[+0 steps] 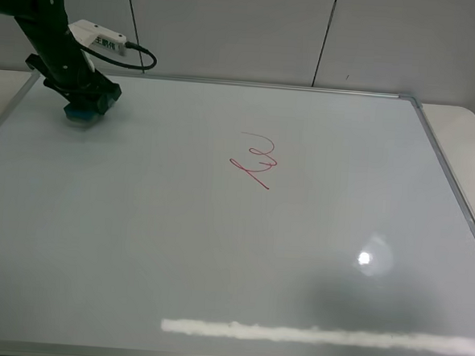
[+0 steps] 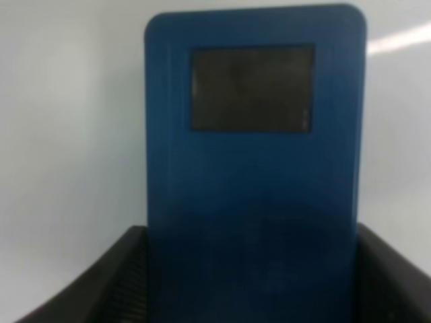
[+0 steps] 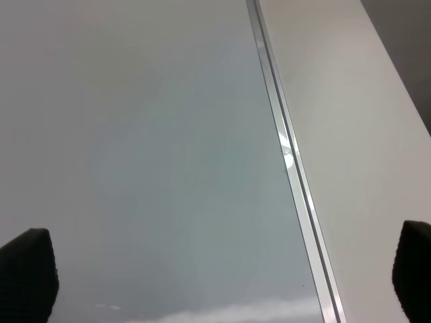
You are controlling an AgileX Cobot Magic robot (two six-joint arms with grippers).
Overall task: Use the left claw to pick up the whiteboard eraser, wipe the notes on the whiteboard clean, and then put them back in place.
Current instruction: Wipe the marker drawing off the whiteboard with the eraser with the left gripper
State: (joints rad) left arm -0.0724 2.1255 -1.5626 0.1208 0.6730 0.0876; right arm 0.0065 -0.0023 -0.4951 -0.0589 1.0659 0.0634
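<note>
The whiteboard (image 1: 216,257) fills most of the exterior high view. The red notes (image 1: 256,161) are a loopy scribble just above its middle. The teal-blue whiteboard eraser (image 1: 81,116) is held just above the board's far left corner. The left claw (image 1: 85,104) reaches down over it, with one finger against each long side. In the left wrist view the eraser (image 2: 256,202) fills the gap between the black fingers (image 2: 114,282), and one dark patch shows on its top. The right gripper (image 3: 222,276) is open and empty above the board's right edge. It is out of the exterior high view.
The silver frame (image 3: 289,155) runs along the board's right side, with the white table (image 3: 350,134) beyond it. A white box module (image 1: 101,36) with a black cable sits on the left arm. Grey wall panels stand behind the board.
</note>
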